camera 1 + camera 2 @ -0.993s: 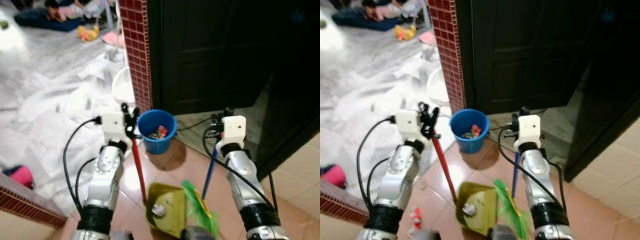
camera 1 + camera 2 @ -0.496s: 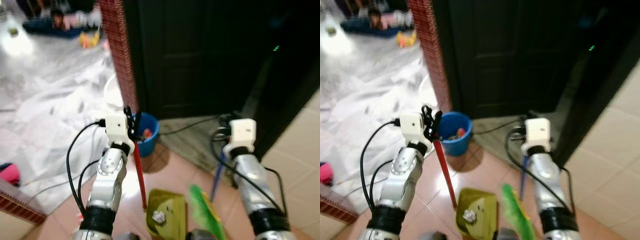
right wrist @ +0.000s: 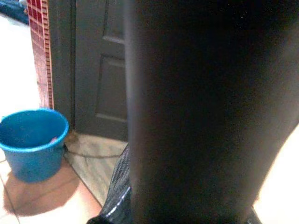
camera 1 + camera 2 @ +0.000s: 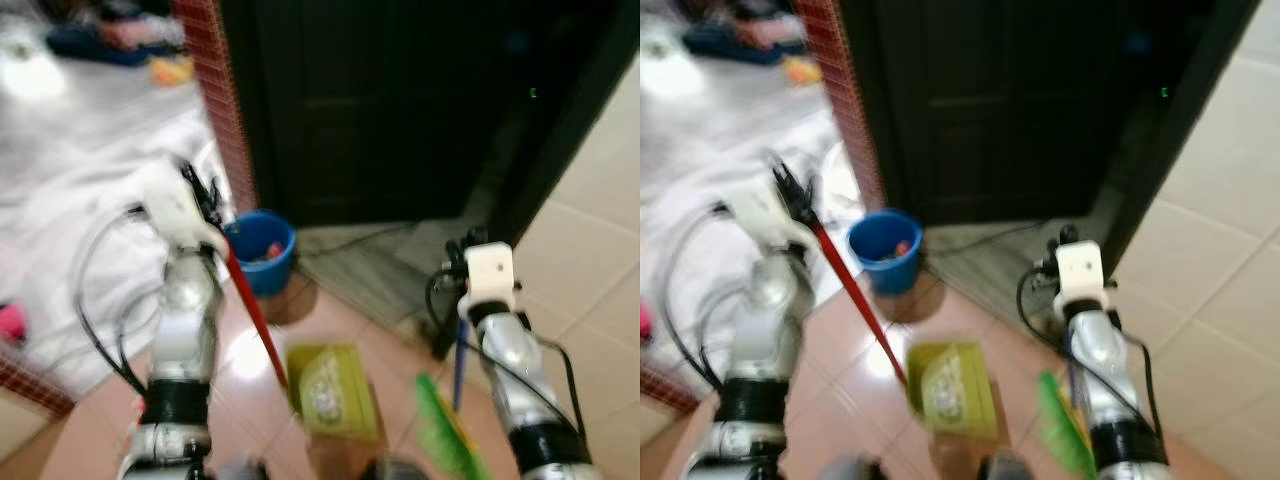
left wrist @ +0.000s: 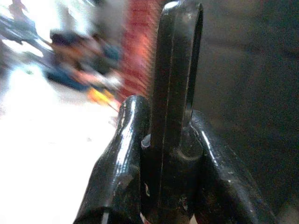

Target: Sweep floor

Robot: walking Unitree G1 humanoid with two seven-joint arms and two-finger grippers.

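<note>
My left gripper [image 4: 203, 193] is shut on the top of the red handle [image 4: 252, 315] of a yellow-green dustpan [image 4: 331, 389]. The handle slants down to the pan, which is lifted just off the tile floor with pale scraps in it. In the left wrist view the black fingers [image 5: 124, 158] clamp the handle's black end loop [image 5: 177, 70]. My right gripper [image 4: 458, 256] is shut on the blue handle [image 4: 460, 365] of a green-bristled broom [image 4: 443, 440], whose head is at the lower right. A blue bucket [image 4: 260, 250] holding trash stands beyond the dustpan, beside the brick pillar. Both eye views are blurred.
A red brick pillar [image 4: 212, 90] and a dark door [image 4: 370, 100] stand ahead. A black cable [image 4: 360, 240] runs across the threshold. White sheeting [image 4: 70, 190] covers the floor on the left, with toys and bedding far off. A low brick edge [image 4: 25, 380] is near left.
The camera has swung right and the picture has blurred. My left arm has swung out to the left, tilting the red handle. The dustpan sits nearer the middle.
</note>
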